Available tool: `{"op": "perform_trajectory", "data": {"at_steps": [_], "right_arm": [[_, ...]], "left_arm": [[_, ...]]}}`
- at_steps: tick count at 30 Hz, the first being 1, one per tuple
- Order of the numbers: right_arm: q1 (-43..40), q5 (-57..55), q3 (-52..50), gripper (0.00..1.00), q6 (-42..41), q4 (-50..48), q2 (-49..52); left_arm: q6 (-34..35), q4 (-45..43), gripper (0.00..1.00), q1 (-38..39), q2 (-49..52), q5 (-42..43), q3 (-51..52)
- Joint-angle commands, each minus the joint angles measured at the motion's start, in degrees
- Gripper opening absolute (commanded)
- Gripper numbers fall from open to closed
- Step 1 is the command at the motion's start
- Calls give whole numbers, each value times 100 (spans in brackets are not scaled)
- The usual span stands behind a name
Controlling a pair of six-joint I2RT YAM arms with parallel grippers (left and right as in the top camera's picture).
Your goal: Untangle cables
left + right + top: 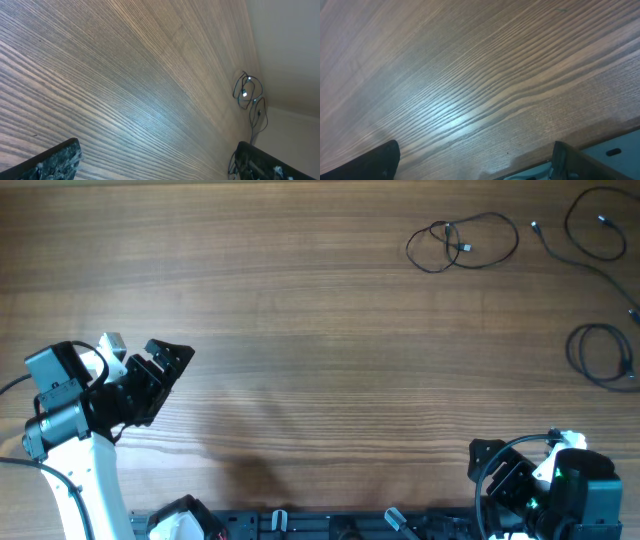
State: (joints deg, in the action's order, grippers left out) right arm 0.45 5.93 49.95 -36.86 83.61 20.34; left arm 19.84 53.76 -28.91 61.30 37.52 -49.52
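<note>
Several thin black cables lie at the table's far right. One looped cable point(462, 242) sits at the back, a second cable point(595, 225) curls at the back right corner, and a third coil point(600, 355) lies at the right edge. The cables also show small and far off in the left wrist view point(247, 95). My left gripper point(170, 365) is open and empty at the left side, far from the cables. My right gripper point(495, 470) is open and empty near the front right edge. In both wrist views only bare wood lies between the fingers.
The wooden table point(300, 330) fills the view. The arm bases and a black rail point(330, 525) line the front edge. The table's front edge shows in the right wrist view point(600, 135).
</note>
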Motion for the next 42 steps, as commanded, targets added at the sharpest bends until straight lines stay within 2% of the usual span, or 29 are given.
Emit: {"op": "perform_trajectory", "data": {"at_steps": [1, 10, 19, 30, 36, 42], "right_arm": [[33, -116, -22, 100, -68, 4, -109], [33, -116, -22, 100, -221, -345, -109], [33, 59, -22, 100, -15, -822, -109], [33, 260, -382, 100, -31, -883, -109], [33, 426, -1021, 100, -44, -1661, -109], [33, 879, -1762, 100, -81, -2889, -109]], "left_arm": [[28, -13, 100, -20, 22, -13, -31], [28, -13, 100, -20, 22, -13, -31], [28, -11, 100, -20, 22, -13, -31], [28, -13, 100, -20, 22, -13, -31], [28, -11, 100, -20, 22, -13, -31], [28, -13, 100, -20, 22, -13, -31]]}}
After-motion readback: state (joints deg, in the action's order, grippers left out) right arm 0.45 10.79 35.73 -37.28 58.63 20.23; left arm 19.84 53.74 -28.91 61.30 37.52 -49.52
